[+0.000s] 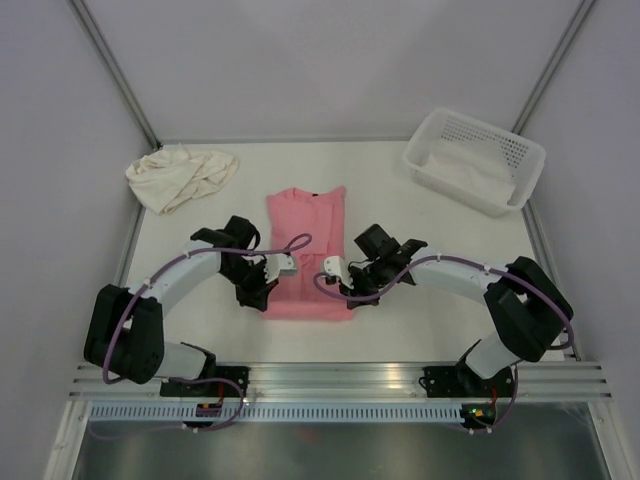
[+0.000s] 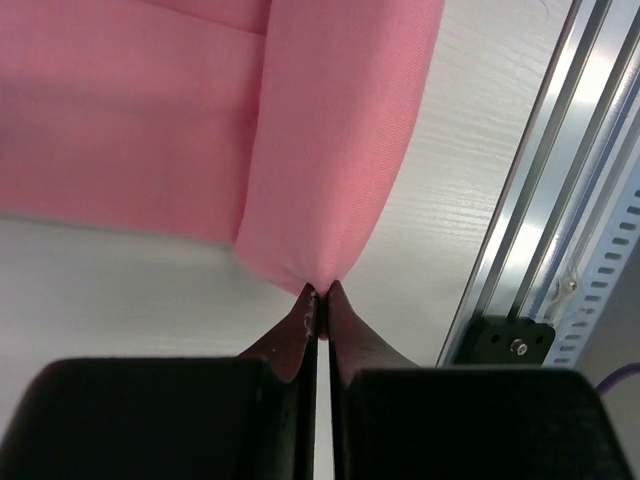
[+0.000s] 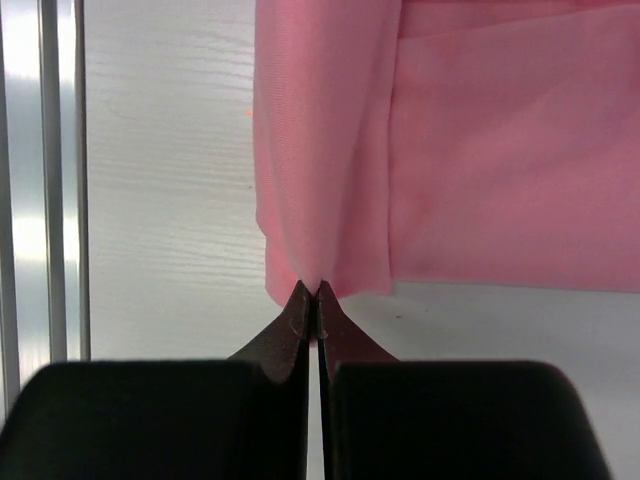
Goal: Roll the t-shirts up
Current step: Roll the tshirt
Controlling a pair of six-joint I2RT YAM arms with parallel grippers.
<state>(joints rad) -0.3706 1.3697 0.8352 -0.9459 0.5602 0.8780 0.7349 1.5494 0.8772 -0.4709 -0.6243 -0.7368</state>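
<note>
Grips only slivers of the salmon t-shirt (image 1: 305, 215) at its near hem corners with left and right jaws shut, so risks slipping free or rolling crooked under uneven pull.

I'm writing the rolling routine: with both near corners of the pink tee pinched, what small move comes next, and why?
Probably lift both corners slightly and curl them toward the collar, starting the roll: the left gripper and right gripper have jaws shut on the near corners of the folded pink t-shirt.

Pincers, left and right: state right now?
Left pincer: closed, pinching the pink t-shirt at its near edge.
Right pincer: closed, pinching the same shirt.
</note>
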